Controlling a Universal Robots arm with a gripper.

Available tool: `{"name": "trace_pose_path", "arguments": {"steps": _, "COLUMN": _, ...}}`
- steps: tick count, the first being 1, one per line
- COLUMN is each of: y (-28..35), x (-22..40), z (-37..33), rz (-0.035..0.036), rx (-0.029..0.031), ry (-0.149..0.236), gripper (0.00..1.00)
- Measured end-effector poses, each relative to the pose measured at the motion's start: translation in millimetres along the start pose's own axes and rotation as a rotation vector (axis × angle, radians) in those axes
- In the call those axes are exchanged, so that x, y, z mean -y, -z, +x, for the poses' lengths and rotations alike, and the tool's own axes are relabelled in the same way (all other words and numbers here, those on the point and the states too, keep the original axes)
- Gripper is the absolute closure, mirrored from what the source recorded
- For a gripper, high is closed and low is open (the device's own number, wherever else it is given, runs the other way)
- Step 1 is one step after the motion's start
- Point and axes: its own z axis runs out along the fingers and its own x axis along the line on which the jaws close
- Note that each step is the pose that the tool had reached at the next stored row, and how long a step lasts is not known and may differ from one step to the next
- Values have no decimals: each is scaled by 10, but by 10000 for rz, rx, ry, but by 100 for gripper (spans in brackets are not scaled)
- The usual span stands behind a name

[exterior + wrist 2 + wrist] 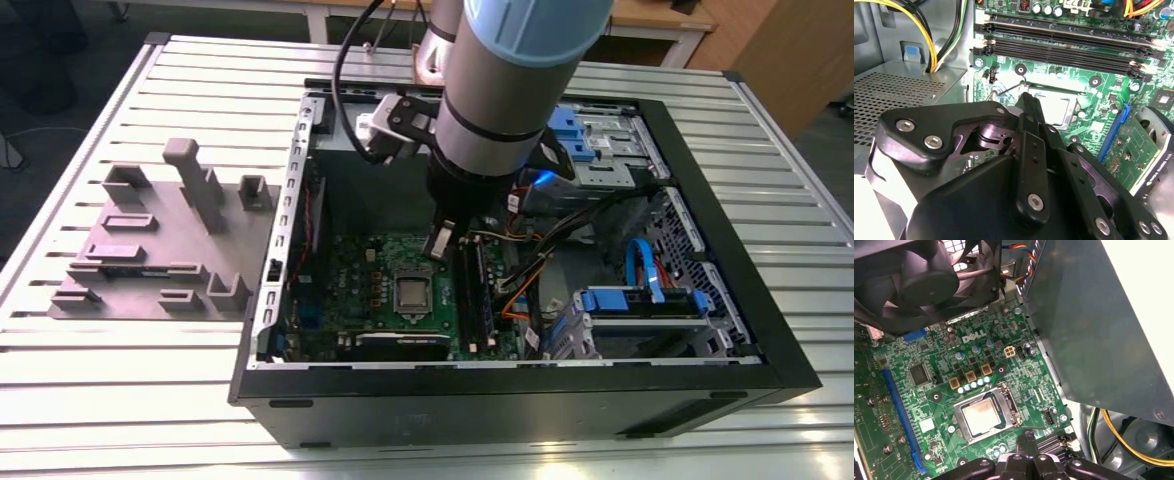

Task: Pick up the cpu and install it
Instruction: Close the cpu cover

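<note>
- Slatted metal table (160, 380), pale grey.
- Open PC case (534, 400) sits on it, centre-right in exterior view.
- Grey fixture block (147, 250) at exterior view's left, apart from case.

White logo lettering on the green motherboard (939, 390), beside the blue-topped capacitors (970, 376)

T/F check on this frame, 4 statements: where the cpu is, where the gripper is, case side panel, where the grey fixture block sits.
1. The cpu lies in the motherboard socket. True.
2. The gripper is outside the computer case. False: it hangs inside the case, above the motherboard near the socket.
3. The case's side is open, with the board exposed. True.
4. The grey fixture block sits inside the case. False: it rests on the slatted table, at the exterior view's left of the case.
</note>
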Motion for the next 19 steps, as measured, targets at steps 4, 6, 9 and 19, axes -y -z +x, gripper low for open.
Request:
{"name": "trace_pose_path", "arguments": {"steps": 4, "y": 0, "x": -3, "z": 15, "rz": 32, "rx": -70, "ry": -4, "gripper": 90}}
{"name": "trace_pose_path", "arguments": {"steps": 6, "y": 0, "x": -4, "z": 17, "rz": 97, "rx": -218, "ry": -14, "gripper": 90}}
{"name": "trace_pose_path", "arguments": {"steps": 9, "y": 1, "x": -4, "z": 17, "rz": 311, "rx": -701, "ry": -41, "gripper": 90}}
{"name": "trace_pose_path", "arguments": {"steps": 19, "y": 0, "x": -4, "z": 17, "rz": 362, "rx": -815, "ry": -47, "gripper": 90}}
